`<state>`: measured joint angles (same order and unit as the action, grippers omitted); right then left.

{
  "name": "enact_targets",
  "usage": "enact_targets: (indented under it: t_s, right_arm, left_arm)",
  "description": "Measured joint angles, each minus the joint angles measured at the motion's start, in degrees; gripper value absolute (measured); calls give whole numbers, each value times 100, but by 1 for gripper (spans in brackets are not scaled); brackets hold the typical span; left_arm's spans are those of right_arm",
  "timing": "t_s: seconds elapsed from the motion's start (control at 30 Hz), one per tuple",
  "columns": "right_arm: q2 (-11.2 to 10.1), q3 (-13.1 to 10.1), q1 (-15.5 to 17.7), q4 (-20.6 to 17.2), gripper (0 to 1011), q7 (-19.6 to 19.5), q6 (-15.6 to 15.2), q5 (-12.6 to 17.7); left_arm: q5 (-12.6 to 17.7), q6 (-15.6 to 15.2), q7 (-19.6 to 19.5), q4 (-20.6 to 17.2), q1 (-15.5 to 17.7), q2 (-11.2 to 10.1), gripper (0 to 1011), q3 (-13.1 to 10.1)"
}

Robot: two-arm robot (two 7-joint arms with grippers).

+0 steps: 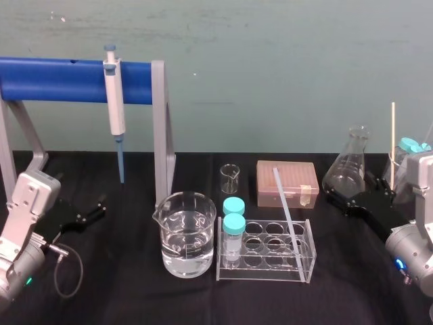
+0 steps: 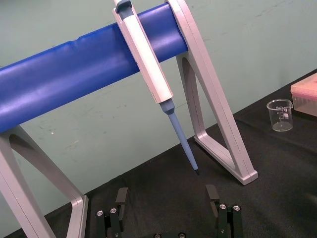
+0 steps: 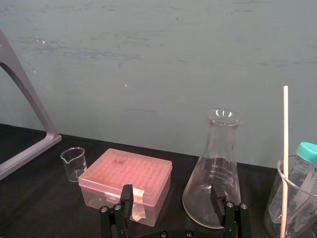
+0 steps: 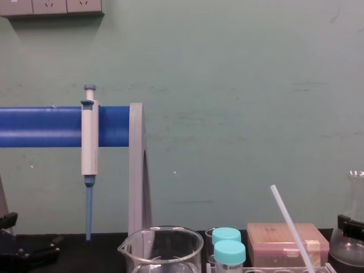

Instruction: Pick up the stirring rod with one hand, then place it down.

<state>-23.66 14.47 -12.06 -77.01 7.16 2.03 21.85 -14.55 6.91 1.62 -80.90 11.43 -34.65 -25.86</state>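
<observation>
As it is seen from the head view, the stirring rod [image 1: 285,213] is laid slantwise in the clear tube rack [image 1: 308,261], which is placed near the middle of the front edge of the black tabletop [image 1: 128,298]. Its lower end is set in the front of the rack, and its upper end is pointed to the rear, toward the pink box [image 1: 287,177] behind the rack. In the chest view the rod [image 4: 291,224] is seen tilted, with the upper end raised above the rack. Two tubes with teal caps [image 1: 234,223] are held upright in the left part of the rack. A large beaker with water [image 1: 187,233] is placed just beside the rack, on its left.

The left gripper [image 1: 91,210] is rested near the left edge of the tabletop, well apart from the rod. In the left wrist view its fingers [image 2: 120,197] are seen spread wide, with nothing between them. A pipette [image 2: 148,59] is hung on a blue bar [image 2: 64,79] ahead of it.

The right gripper [image 1: 357,198] is rested near the right edge, just by the base of a glass flask [image 1: 350,166]. Its fingers [image 3: 127,194] are also spread, and nothing is gripped. A thin pale stick [image 1: 392,142] is stood near that edge.
</observation>
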Motion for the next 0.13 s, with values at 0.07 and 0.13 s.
enact_targets:
  t_s: [0.07, 0.13]
  right_arm:
    - [0, 0, 0, 0, 1003, 0, 0, 0]
    - [-1, 0, 0, 0, 1003, 0, 1, 0]
  left_arm:
    - [0, 0, 0, 0, 0, 0, 1000, 0]
    - [0, 0, 0, 0, 0, 0, 1000, 0]
